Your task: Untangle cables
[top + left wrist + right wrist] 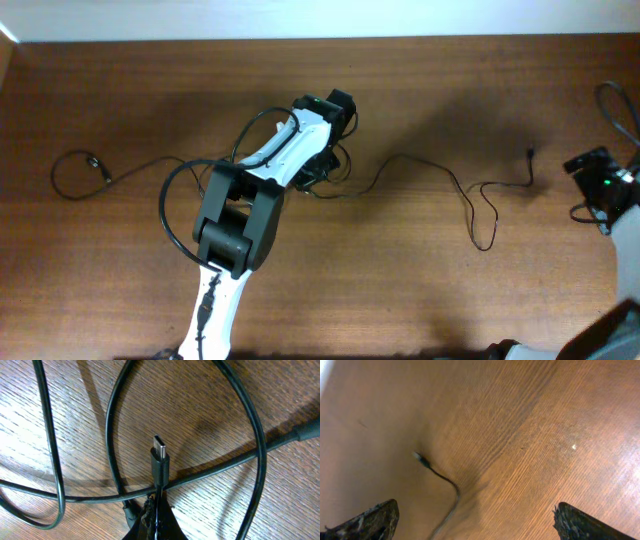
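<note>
Left end effector (155, 511) around flat-tipped plug (160, 462); glossy black cables (108, 430), grained table (195, 400).

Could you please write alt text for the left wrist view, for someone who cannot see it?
The left hand is shut on a black cable just behind its metal plug, over a wooden table. Other cable loops cross around it.
</note>
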